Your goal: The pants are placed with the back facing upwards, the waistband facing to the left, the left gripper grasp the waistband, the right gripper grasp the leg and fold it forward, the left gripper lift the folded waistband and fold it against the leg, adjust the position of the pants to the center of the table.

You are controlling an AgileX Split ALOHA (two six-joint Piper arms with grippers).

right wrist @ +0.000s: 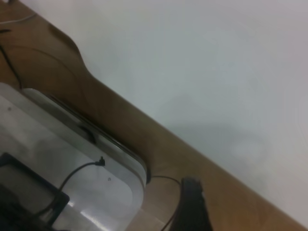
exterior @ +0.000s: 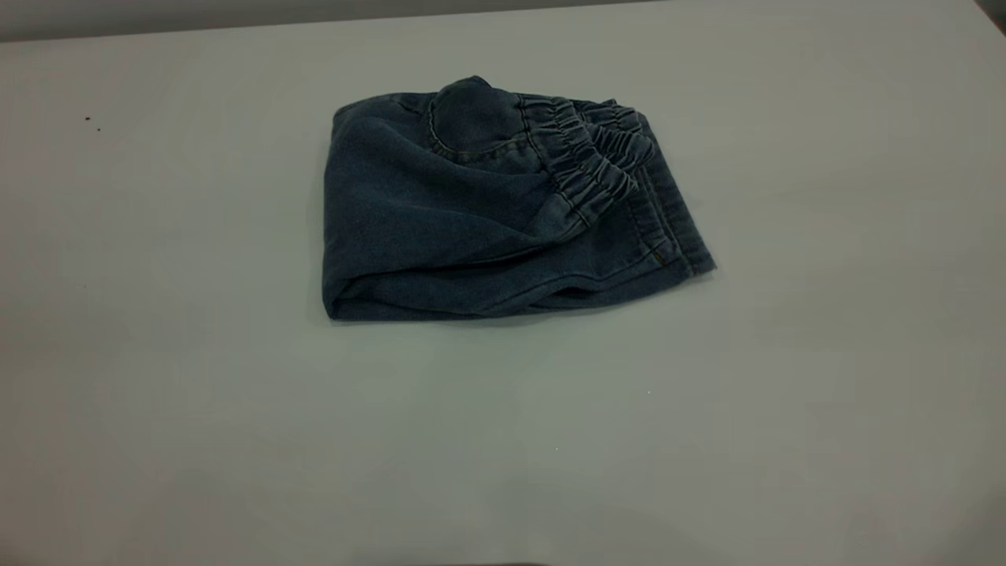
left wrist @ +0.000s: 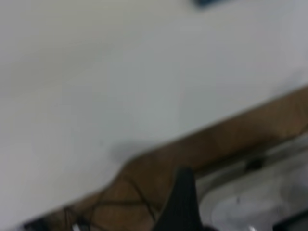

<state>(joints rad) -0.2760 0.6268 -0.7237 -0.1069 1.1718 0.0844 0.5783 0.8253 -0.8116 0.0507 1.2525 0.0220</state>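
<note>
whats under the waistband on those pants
The waistband lies folded over on top of the pants, resting on denim with a stitched hem beside it. Lower layers are covered, so they cannot be seen.

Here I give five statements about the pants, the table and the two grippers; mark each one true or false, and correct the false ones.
1. The pants lie folded into a compact bundle. True.
2. The waistband lies on top, toward the right side. True.
3. The left gripper holds the waistband. False: it is off the table, holding nothing.
4. The pants hang over the table edge. False: they lie wholly on the tabletop.
5. The right gripper presses on the pants. False: it is beyond the table edge.
</note>
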